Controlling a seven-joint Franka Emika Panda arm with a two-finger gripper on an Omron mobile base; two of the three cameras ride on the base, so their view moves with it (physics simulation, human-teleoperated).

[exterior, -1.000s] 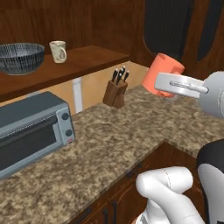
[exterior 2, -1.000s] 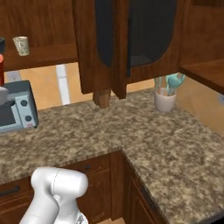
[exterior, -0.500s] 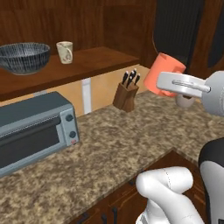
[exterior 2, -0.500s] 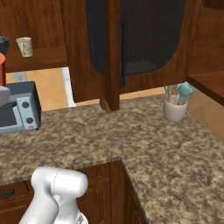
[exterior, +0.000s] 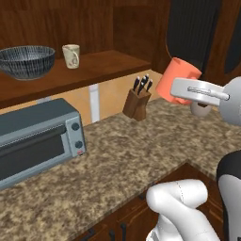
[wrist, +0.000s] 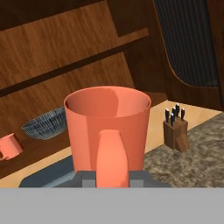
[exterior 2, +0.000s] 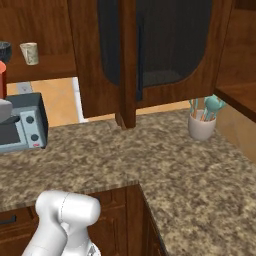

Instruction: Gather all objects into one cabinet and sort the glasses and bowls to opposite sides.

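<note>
1. The gripper is clamped on a salmon-orange cup, carrying it in the air above the granite counter, at about two o'clock in the left base view.
2. Seen from the hand, that cup sits dead centre, mouth up, its handle toward the camera.
3. Over on the cabinet's plank shelf, at eleven o'clock in the left base view, the dark ribbed bowl rests near the left edge.
4. Just beside it on the right stands the beige cup, close to the bowl but not touching.
5. The hand camera catches a second salmon-orange cup at nine o'clock, left of the bowl.
6. Below the shelf, the grey toaster oven sits on the counter at eight o'clock.
7. The knife block stands near the back wall, just left of the carried cup.
8. From the right base view, dark-panelled cabinet doors hang at twelve o'clock, and a utensil holder stands at three o'clock on the counter.
</note>
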